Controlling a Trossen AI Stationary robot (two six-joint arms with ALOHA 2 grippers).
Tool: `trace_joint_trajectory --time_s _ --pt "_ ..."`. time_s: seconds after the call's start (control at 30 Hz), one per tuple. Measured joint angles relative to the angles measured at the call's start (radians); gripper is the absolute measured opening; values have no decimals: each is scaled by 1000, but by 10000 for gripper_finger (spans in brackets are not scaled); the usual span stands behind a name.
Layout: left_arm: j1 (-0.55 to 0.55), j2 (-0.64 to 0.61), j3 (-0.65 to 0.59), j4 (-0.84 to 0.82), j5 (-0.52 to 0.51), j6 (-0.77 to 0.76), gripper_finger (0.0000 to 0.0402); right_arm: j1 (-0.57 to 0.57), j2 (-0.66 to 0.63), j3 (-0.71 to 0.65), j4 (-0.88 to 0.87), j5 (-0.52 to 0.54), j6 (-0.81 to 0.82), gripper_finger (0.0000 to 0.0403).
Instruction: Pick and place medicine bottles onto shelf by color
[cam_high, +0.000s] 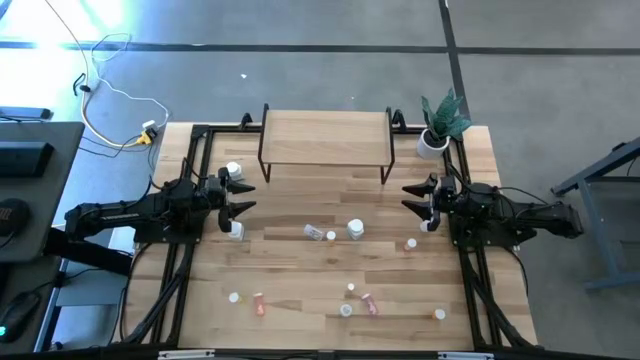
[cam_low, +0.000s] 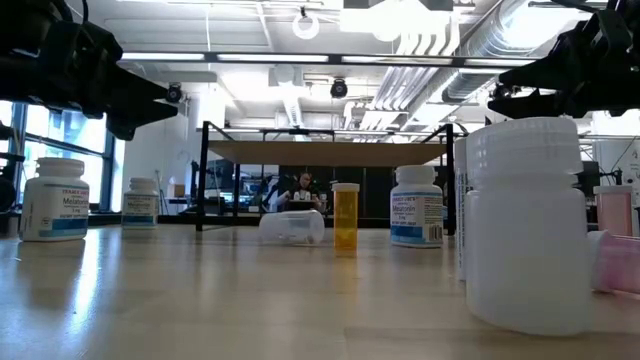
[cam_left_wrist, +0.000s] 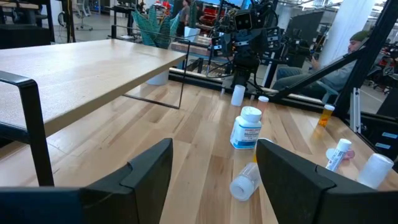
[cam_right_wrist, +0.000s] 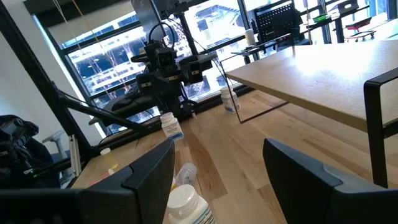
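We see the left gripper (cam_high: 243, 197) at frame left and the right gripper (cam_high: 411, 197) at frame right, fingers spread, holding nothing. Bottles (cam_high: 355, 229) dot the desk (cam_high: 300, 270) below the shelf (cam_high: 325, 135) at upper centre.

Bottles Scattered, Shelf Bare

A light-wood shelf (cam_high: 323, 134) on thin black legs stands at the desk's far edge, nothing on top. Small medicine bottles (cam_high: 355, 229), white, orange and pink, dot the desk before it, most upright, one clear bottle (cam_high: 314, 232) toppled mid-desk
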Motion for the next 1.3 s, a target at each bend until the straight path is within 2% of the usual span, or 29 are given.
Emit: trace_joint_trajectory --time_s 0.97,1.3 --pt "0 0 0 0 0 0 223 0 -1 0 11 -3 22 236" --pt "0 0 0 0 0 0 223 0 0 2 18 -49 18 237"
